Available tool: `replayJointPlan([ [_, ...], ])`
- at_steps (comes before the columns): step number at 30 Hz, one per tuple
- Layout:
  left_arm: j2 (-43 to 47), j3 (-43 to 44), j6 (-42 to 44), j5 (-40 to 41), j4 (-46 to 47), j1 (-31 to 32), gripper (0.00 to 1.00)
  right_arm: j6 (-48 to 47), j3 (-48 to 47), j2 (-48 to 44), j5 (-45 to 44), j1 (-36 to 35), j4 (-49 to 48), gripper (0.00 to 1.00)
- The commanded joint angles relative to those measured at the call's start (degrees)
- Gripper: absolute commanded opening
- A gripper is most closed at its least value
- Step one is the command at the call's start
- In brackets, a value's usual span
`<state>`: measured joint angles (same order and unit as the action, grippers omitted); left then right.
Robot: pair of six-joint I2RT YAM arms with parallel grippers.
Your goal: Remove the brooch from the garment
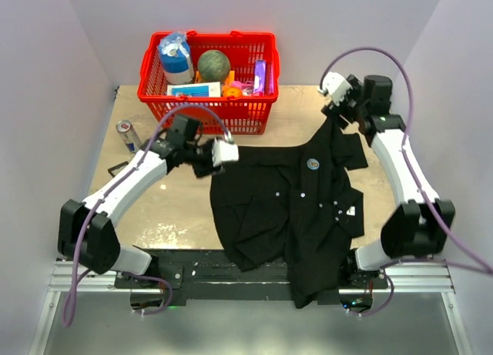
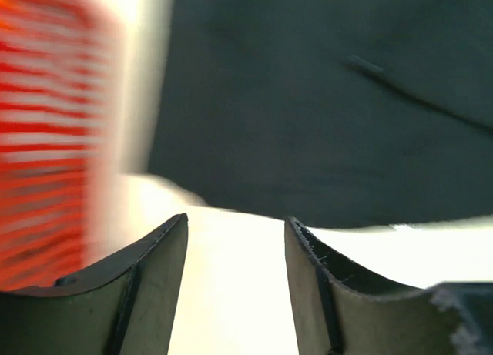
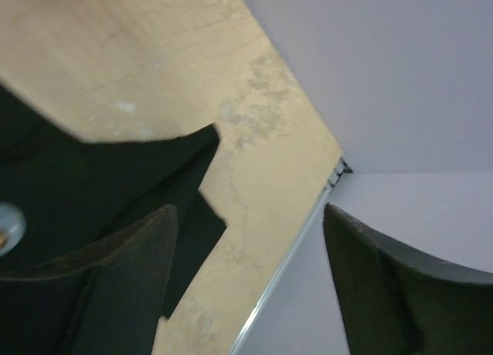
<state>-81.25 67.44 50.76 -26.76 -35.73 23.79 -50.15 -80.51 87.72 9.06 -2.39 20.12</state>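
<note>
L claw [image 2: 236, 220] wide, empty, by garment [image 2: 308, 101] edge; R claw [image 3: 250, 210] wide, prob. above its far corner; brooch [image 1: 313, 164] on chest.

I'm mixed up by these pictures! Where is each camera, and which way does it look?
Top external: above and behind, looking down on the table and garment; both arms show.
Left wrist: on the left arm, facing garment edge and red basket; left gripper shows.
Right wrist: facing garment corner, table, wall; right gripper shows.
Shared: the brooch, top and right wrist.
</note>
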Motion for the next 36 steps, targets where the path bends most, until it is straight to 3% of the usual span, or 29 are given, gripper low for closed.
replayJointPlan([
  [1, -4.60, -7.93, 8.03, -4.61, -9.27, 0.20, 0.54, -1.87, 5.27, -3.18, 13.24, 5.87, 21.15, 0.67],
  [5, -10.49, -8.20, 10.41, -4.00, -10.68, 1.26, 0.48, -8.19, 6.50, 2.17, 17.93, 9.42, 37.15, 0.45],
  [8, -13.93, -8.11, 10.85, -3.82, -9.54, 1.17, 0.46, -9.44, 11.58, 3.16, 15.04, 10.39, 36.06, 0.36],
  [14, -17.36, -7.24, 9.44, -4.70, -6.81, 1.26, 0.45, -9.36, 18.01, 4.91, 12.48, 11.09, 30.87, 0.35],
  [21, -18.41, -2.93, 9.88, -11.28, -13.05, 1.26, 0.44, -7.77, 18.81, 10.45, 11.68, 11.01, 27.78, 0.34],
  [24, -19.99, -3.71, 6.65, -12.00, -9.04, 2.75, 0.44, -6.72, 19.25, 12.47, 10.46, 11.01, 25.42, 0.34],
  [29, -25.18, -2.41, 1.54, -3.75, -5.50, 4.86, 0.41, -4.35, 18.38, 16.94, 5.28, 11.53, 21.20, 0.30],
  [36, -26.59, 0.49, 8.38, 8.47, -7.07, -1.81, 0.38, -5.92, 10.82, 22.22, -1.58, 14.52, 19.43, 0.25],
])
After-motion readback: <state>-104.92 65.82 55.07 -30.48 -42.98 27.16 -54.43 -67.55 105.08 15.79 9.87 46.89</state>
